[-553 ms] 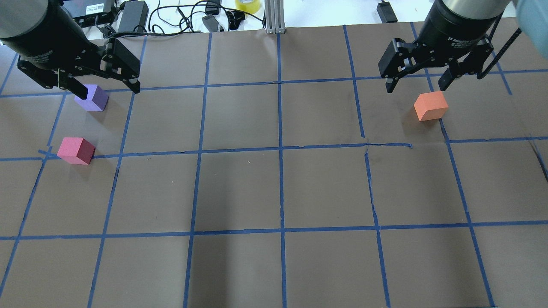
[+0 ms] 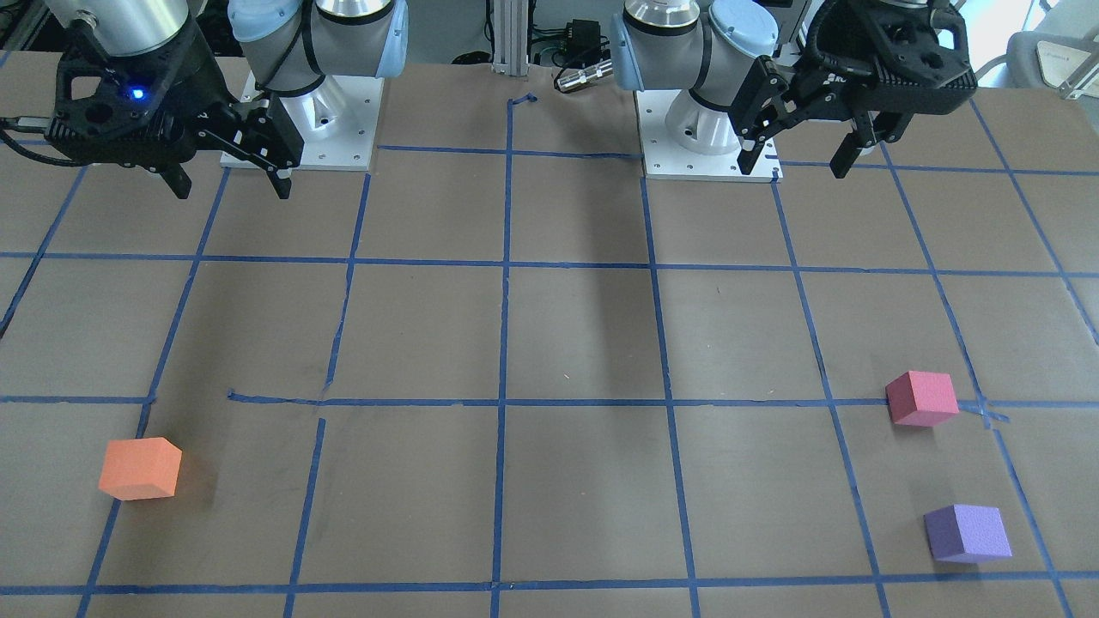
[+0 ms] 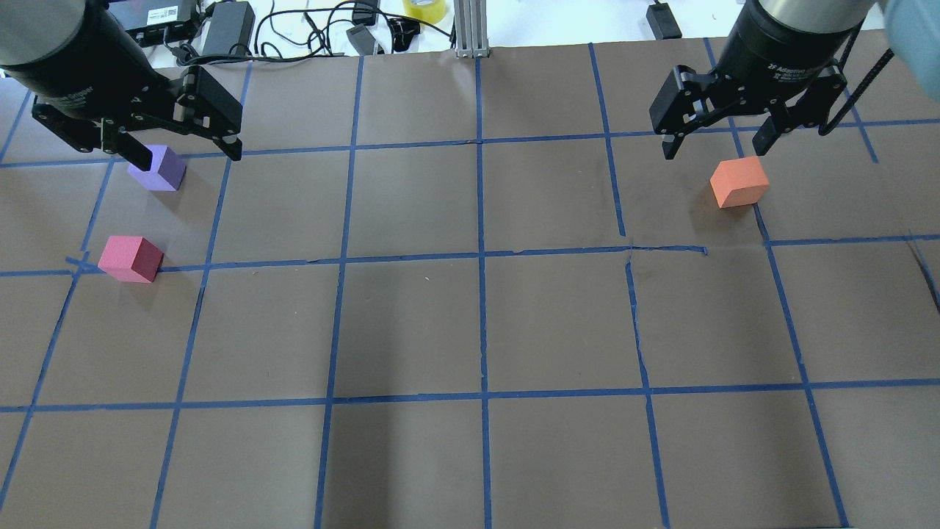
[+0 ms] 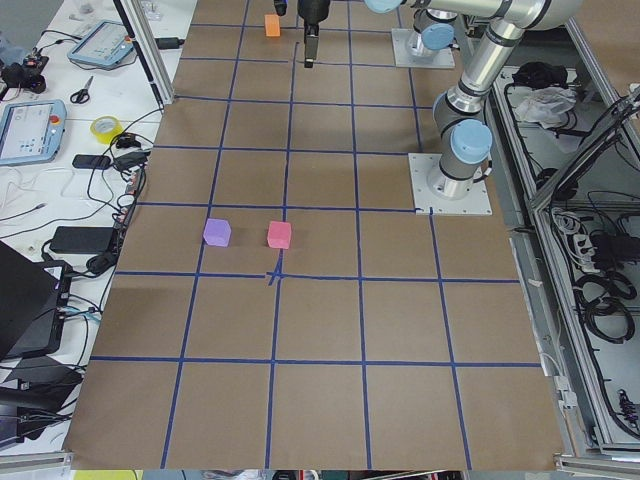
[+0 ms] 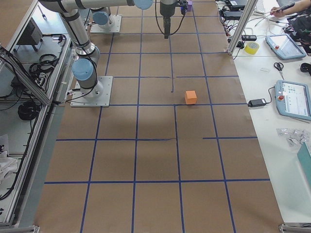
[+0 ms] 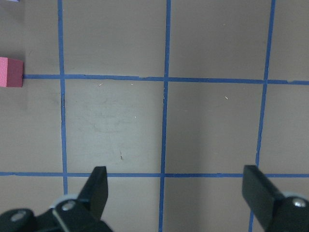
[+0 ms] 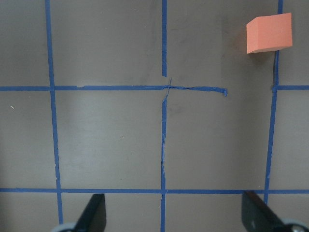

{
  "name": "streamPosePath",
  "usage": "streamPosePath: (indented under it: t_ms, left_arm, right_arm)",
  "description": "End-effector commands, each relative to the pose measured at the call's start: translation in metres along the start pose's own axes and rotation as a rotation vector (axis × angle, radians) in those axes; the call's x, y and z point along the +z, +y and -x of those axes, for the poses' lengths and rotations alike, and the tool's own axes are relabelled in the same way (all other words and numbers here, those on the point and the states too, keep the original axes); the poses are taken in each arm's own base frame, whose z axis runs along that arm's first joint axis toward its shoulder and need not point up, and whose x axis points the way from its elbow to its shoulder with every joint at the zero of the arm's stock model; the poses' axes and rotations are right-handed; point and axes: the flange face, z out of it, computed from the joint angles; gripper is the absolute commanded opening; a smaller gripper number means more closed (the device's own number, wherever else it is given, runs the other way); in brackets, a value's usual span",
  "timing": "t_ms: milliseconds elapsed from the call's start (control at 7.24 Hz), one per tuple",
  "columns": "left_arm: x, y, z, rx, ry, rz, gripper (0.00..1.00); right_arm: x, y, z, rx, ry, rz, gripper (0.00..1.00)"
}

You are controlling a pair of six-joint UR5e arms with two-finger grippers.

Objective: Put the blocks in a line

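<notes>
Three foam blocks lie apart on the brown table. The purple block (image 3: 158,167) (image 2: 968,533) and the pinkish-red block (image 3: 131,258) (image 2: 921,398) sit close together on my left side. The orange block (image 3: 739,181) (image 2: 140,468) sits alone on my right side. My left gripper (image 3: 183,154) (image 2: 794,167) is open and empty, held high above the table. One finger overlaps the purple block in the overhead view only. My right gripper (image 3: 714,150) (image 2: 232,190) is open and empty, also held high. The left wrist view shows the pinkish-red block (image 6: 10,72) at its left edge. The right wrist view shows the orange block (image 7: 269,33).
Blue tape lines (image 3: 481,257) divide the table into a grid. Cables, power bricks and a yellow tape roll (image 3: 424,9) lie beyond the far edge beside an aluminium post (image 3: 470,29). The arm bases (image 2: 300,120) (image 2: 708,129) stand on my side.
</notes>
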Motion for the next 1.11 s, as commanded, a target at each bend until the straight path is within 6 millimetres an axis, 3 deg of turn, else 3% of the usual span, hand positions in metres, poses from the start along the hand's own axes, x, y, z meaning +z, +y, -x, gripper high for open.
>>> streamPosePath:
  t_ms: [0,967]
  left_arm:
    - [0.0,0.0,-0.0002,0.001,0.0,0.0,1.0]
    - [0.0054,-0.0013,-0.008,0.011,-0.001,0.011,1.0]
  right_arm:
    - [0.0019,-0.0014,-0.0005,0.0,0.004,0.004,1.0]
    - [0.0041,-0.0029,-0.0013,0.022,0.011,0.009,1.0]
